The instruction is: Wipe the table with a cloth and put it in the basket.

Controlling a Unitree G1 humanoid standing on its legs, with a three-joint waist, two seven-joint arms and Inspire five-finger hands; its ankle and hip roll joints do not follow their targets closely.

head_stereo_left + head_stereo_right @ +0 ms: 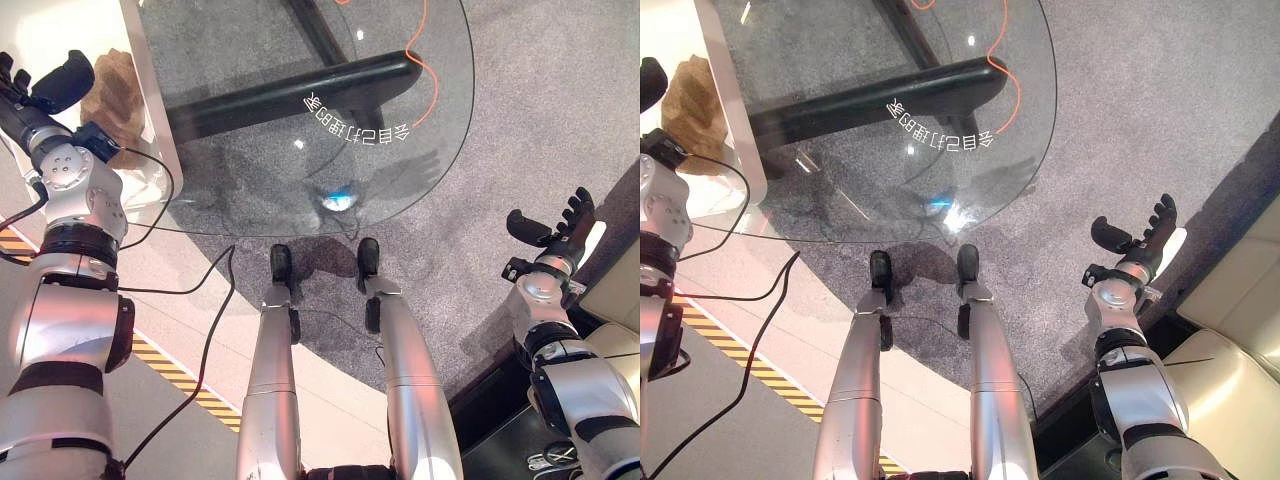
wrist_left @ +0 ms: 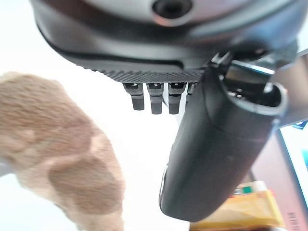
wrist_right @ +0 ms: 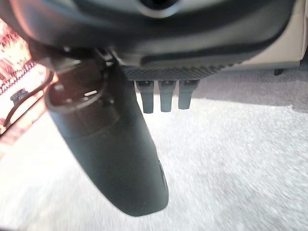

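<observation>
A crumpled brown cloth (image 1: pixel 115 95) lies in a white tray (image 1: pixel 60 30) at the far left, also seen close up as the cloth (image 2: pixel 57 159) in the left wrist view. My left hand (image 1: pixel 45 95) hovers just to the left of it, open, with its thumb (image 2: pixel 216 154) standing out and nothing held. Its fingers (image 2: pixel 156 98) point past the cloth without touching it. My right hand (image 1: pixel 555 235) hangs open at the right over grey carpet, far from the cloth, its thumb (image 3: pixel 115 159) empty.
A round glass table (image 1: pixel 420 150) with a black base bar (image 1: pixel 290 95) stands ahead, and an orange line (image 1: pixel 432 80) runs across its top. Yellow-black floor tape (image 1: pixel 170 370) crosses the lower left. A beige cushioned seat (image 1: pixel 1230 330) sits at the right.
</observation>
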